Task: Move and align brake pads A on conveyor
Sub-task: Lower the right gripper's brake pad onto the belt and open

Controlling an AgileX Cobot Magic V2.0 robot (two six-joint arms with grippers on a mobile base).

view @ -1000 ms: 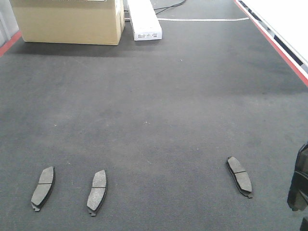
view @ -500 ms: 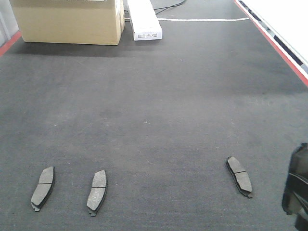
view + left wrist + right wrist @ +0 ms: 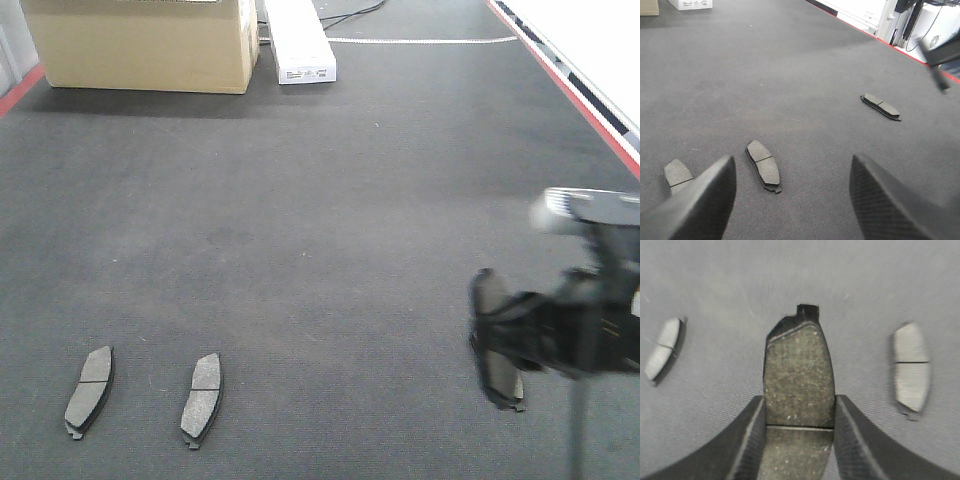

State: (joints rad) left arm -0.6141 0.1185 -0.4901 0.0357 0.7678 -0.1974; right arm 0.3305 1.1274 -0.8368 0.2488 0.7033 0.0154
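Observation:
On the dark-grey conveyor (image 3: 330,200) two brake pads (image 3: 89,391) (image 3: 202,399) lie side by side at the near left. A third pad (image 3: 508,388) lies at the near right, partly hidden behind my blurred right gripper (image 3: 520,335). That gripper is shut on a further brake pad (image 3: 799,365), holding it by its long edges above the belt; its own point in the wrist view is (image 3: 800,405). Lying pads (image 3: 910,367) (image 3: 662,350) show on either side. My left gripper (image 3: 792,165) is open and empty, well above the belt, just right of a pad (image 3: 763,165).
A cardboard box (image 3: 140,45) and a long white box (image 3: 298,40) stand at the far end of the belt. A red-and-white strip (image 3: 575,95) runs along the right edge. The right arm (image 3: 940,50) shows blurred in the left wrist view.
My right gripper has come in from the lower right edge, up and to the left, and now overlaps the right-hand pad in the front view. The pads on the belt have not moved.

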